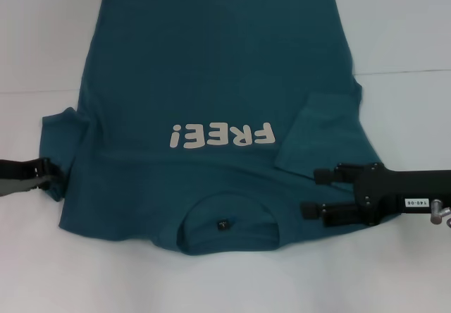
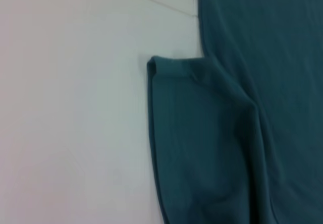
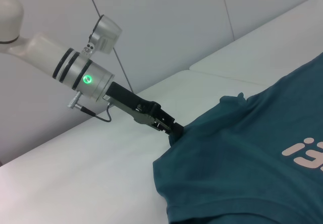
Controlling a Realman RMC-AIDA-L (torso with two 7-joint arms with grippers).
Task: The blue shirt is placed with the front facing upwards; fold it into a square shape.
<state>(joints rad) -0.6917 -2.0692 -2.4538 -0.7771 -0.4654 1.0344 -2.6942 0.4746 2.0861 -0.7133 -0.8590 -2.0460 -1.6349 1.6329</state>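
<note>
I see the soft teal shirt [image 1: 211,80] flat on the white surface [image 1: 409,31]; left gripper [image 1: 48,173] jaws closing on its sleeve, right gripper [image 1: 316,193] jaws spread over it.

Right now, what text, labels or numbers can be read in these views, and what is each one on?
"FREE!" in white letters on the chest of the blue shirt, upside down in the head view.
"140-06", roughly, on a small white sticker on the right arm; the digits are hard to make out.
The neck tag inside the collar is too small to read.
</note>
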